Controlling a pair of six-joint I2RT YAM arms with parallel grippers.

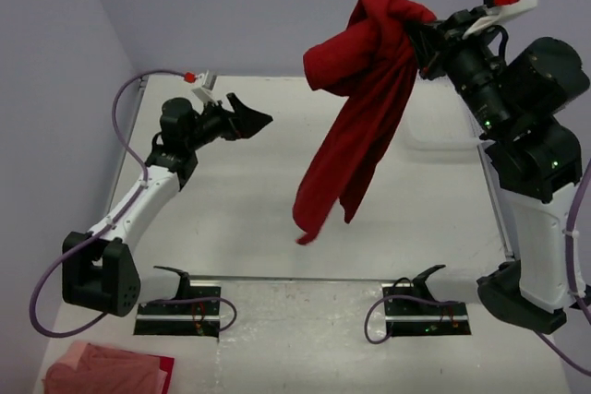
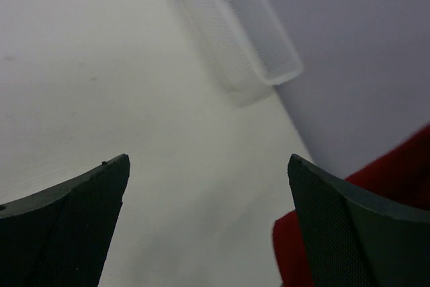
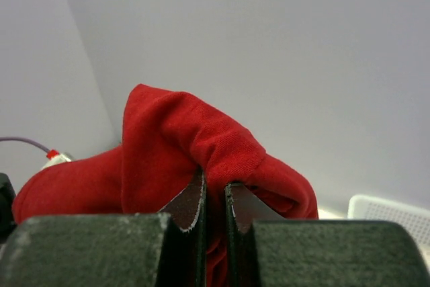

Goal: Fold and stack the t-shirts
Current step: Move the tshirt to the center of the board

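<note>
Left end effector (image 1: 259,120) is held above the left half of the desk (image 1: 231,228), pointing toward the desk's middle. Its fingers are spread wide apart with nothing between them, as the left wrist view confirms (image 2: 208,166). At the desk's near-left corner a heap of pinkish-red cloth (image 1: 106,371) is seen; what garment it is cannot be told. Along the desk's near edge two black cradles (image 1: 180,297) (image 1: 425,297) are fixed, one before each arm.

Bare desk is seen across the middle, from the left edge as far as the hanging cloth, so open room is left there.

Over the desk's right-of-middle part the deep red t-shirt (image 1: 360,99) is suspended, bunched at the top and trailing down in a long, narrowing drape. Whether its lowest tip touches the desk cannot be told. Its upper fold is pinched by the right end effector (image 1: 420,43), which is raised high over the desk's far-right part. In the right wrist view the two fingers are pressed nearly together with red fabric (image 3: 175,139) clamped in the slit (image 3: 213,186).

A white mesh basket (image 2: 242,38) stands by the wall at the desk's far-right edge.
</note>
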